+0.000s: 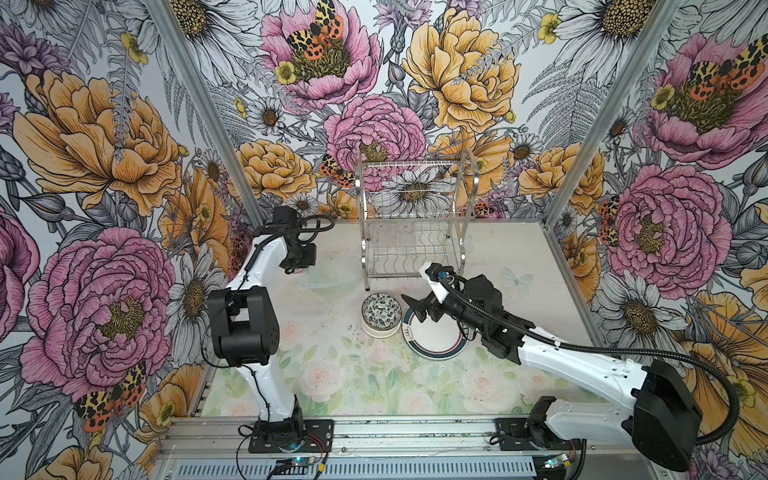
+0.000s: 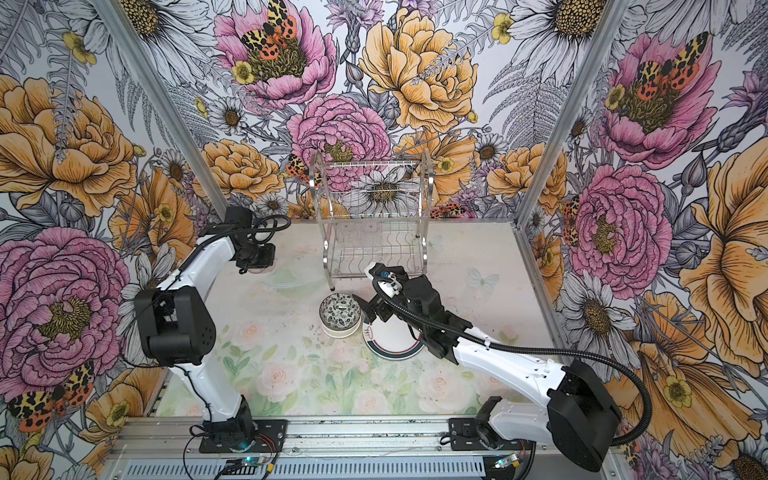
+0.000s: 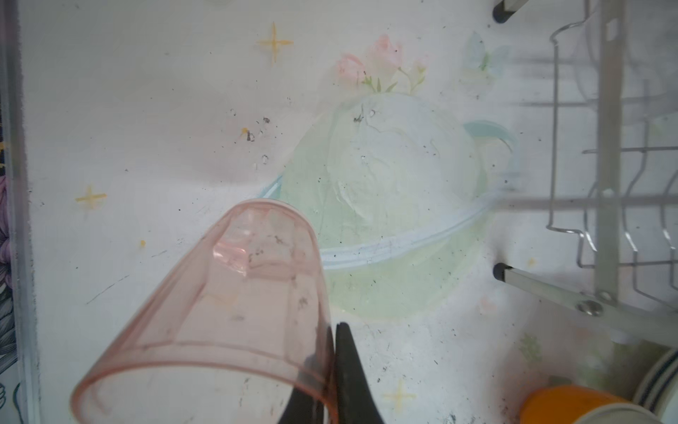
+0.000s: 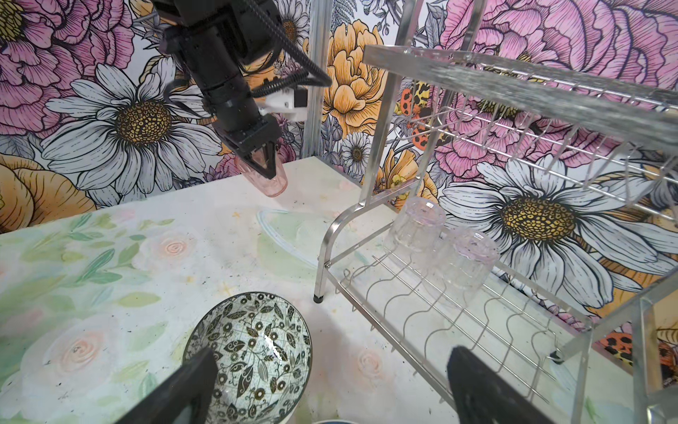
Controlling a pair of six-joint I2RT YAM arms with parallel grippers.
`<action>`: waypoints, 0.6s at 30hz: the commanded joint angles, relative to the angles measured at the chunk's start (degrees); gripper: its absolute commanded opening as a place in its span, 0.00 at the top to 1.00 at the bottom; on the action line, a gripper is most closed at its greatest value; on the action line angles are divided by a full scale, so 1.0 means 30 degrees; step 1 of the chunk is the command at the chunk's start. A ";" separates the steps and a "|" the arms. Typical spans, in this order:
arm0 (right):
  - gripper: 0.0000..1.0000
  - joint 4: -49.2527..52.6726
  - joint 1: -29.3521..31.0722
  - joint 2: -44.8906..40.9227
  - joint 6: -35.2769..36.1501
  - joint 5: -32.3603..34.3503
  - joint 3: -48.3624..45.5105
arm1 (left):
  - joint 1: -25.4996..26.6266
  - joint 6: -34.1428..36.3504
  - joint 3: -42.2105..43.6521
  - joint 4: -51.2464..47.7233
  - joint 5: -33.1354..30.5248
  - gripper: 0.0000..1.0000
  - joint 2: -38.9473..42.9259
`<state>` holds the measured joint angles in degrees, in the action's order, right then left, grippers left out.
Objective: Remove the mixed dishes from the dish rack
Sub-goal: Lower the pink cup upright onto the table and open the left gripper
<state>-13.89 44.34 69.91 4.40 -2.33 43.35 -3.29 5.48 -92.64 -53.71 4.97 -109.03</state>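
The left gripper [image 4: 262, 161] is clamped on the rim of the translucent pink cup [image 4: 270, 183], over the far-left part of the counter [image 4: 110, 257], left of the dish rack [image 4: 513, 86]. The cup's long axis is almost upright, slightly tilted, mouth up, with bare surface around it. Two clear cups [image 4: 414, 231] stand mouth-down on the rack's lower shelf. The right gripper [image 4: 332, 354], fingers wide apart, hovers beside the leaf-patterned bowl [image 4: 253, 348].

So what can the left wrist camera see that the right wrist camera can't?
Only left wrist: the orange bowl. Only right wrist: the leafy bowl's inside and the open right gripper. Both: the pink cup pinched by the left gripper, plus the rack.
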 commanded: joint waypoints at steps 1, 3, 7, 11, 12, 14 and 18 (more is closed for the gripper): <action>0.00 -0.0057 0.0139 0.0088 0.0520 0.0446 0.0477 | -0.0215 0.0643 -0.0853 -0.0406 -0.0710 1.00 -0.1144; 0.00 -0.0079 0.0161 0.0128 0.0520 0.0449 0.0380 | -0.0215 0.0557 -0.1234 -0.0406 -0.0951 1.00 -0.1896; 0.00 -0.0433 0.0175 0.0151 0.0265 0.0614 0.0092 | -0.0193 0.0330 -0.1748 -0.0406 -0.1053 1.00 -0.2782; 0.00 -0.0497 0.0188 0.0278 0.0127 0.0652 0.0057 | -0.0230 0.0441 -0.2105 -0.0475 -0.1399 1.00 -0.3273; 0.00 -0.0548 0.0191 0.0309 0.0106 0.0643 0.0030 | -0.0205 0.0530 -0.2245 -0.0605 -0.1423 1.00 -0.3410; 0.00 -0.0612 0.0189 0.0291 0.0086 0.0644 0.0016 | -0.0196 0.0650 -0.2630 -0.0992 -0.1437 0.99 -0.3762; 0.00 -0.0556 0.0182 0.0262 0.0141 0.0663 -0.0006 | -0.0173 0.0931 -0.3219 -0.2079 -0.1830 0.97 -0.4224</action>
<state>-14.00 44.36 70.26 5.02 -1.15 43.35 -3.29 6.70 -100.53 -56.95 1.28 -120.42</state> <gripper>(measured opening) 0.995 0.063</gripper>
